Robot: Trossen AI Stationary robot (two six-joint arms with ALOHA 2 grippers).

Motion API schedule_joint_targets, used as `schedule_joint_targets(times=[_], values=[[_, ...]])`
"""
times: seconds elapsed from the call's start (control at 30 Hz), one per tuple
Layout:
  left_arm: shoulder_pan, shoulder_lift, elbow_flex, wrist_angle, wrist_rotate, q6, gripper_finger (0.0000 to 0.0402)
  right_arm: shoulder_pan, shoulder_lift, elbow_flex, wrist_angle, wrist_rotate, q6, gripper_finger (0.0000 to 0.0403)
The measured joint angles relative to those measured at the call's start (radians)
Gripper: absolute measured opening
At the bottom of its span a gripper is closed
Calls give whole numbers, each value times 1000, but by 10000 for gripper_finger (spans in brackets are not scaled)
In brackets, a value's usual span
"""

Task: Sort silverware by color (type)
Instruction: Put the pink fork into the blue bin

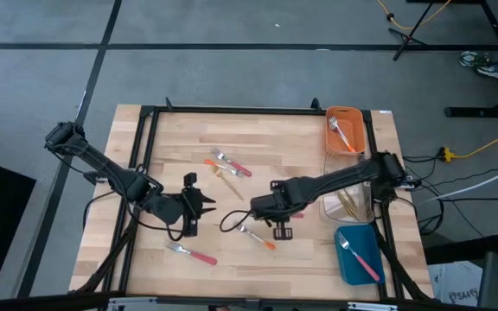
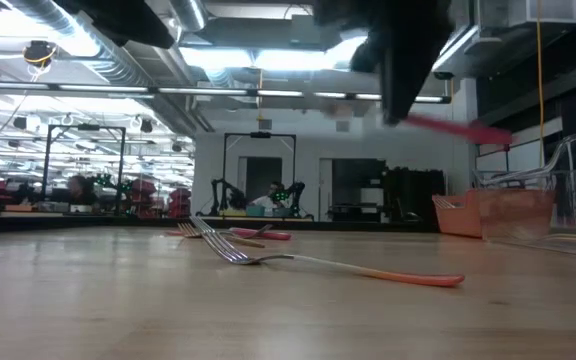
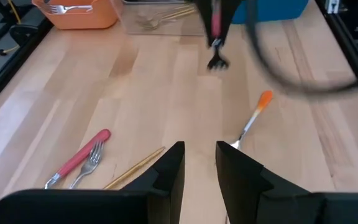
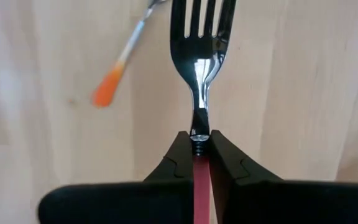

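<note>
Over the wooden table (image 1: 188,130), a pink-handled fork (image 4: 199,74) is pinched tight by the right gripper (image 4: 199,146), prongs sticking out past the fingertips.

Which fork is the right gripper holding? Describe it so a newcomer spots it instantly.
Start at the blue bin on the table's right side, then go left to the right gripper mid-table. It is shut on the pink-handled fork, held off the wood. The orange-handled fork beside it lies flat on the table.
</note>
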Motion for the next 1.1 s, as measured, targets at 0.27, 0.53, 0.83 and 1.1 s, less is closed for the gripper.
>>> schedule_joint_targets(times=[0.27, 0.53, 0.83, 1.1], values=[[1, 0, 0, 2, -20, 0, 85, 76, -112, 6, -99, -65, 234, 6], [1, 0, 0, 3, -22, 0, 85, 239, -166, 7, -196, -92, 486, 10], [2, 0, 0, 5, -37, 0, 85, 417, -164, -10, -289, -93, 876, 10], [2, 0, 0, 5, -44, 1, 85, 567, -164, -62, -304, -87, 1214, 10]])
